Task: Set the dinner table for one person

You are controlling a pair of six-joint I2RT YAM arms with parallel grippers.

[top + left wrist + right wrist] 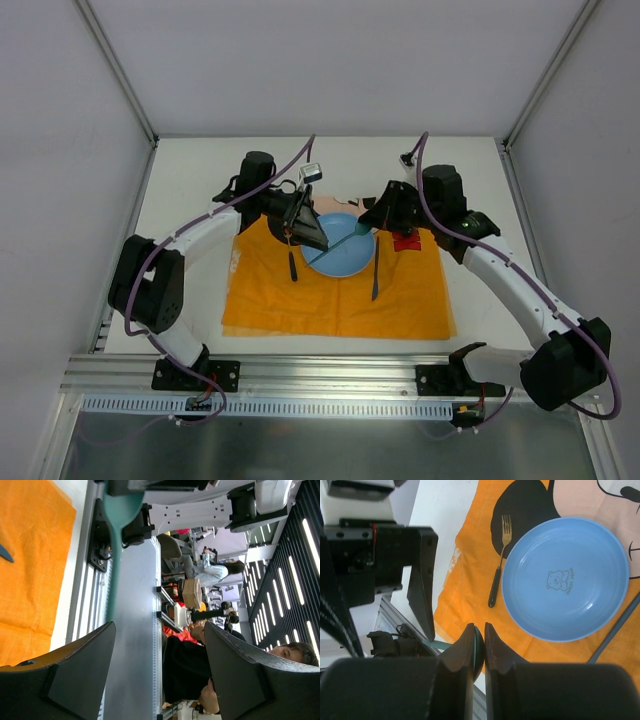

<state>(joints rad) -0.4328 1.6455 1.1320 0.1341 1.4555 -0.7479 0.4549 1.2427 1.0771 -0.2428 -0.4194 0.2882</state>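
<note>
Right gripper (pixel 480 630) tight on teal spoon (pixel 114 570), left gripper (pixel 160 630) wide apart; plate (pixel 565 615)'s bear print (pixel 559 581) only in right wrist view

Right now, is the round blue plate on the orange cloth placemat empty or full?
Empty: the round blue plate shows only a small printed bear on its bare inside.

Pair based at the near edge of the worktop (pixel 200 170), left arm (pixel 190 235) and right arm (pixel 510 275) elbows out, wrists meeting mid-worktop; left gripper (pixel 160 627) jaws spread wide, right gripper (pixel 480 627) jaws pinched on teal spoon (pixel 120 507).
</note>
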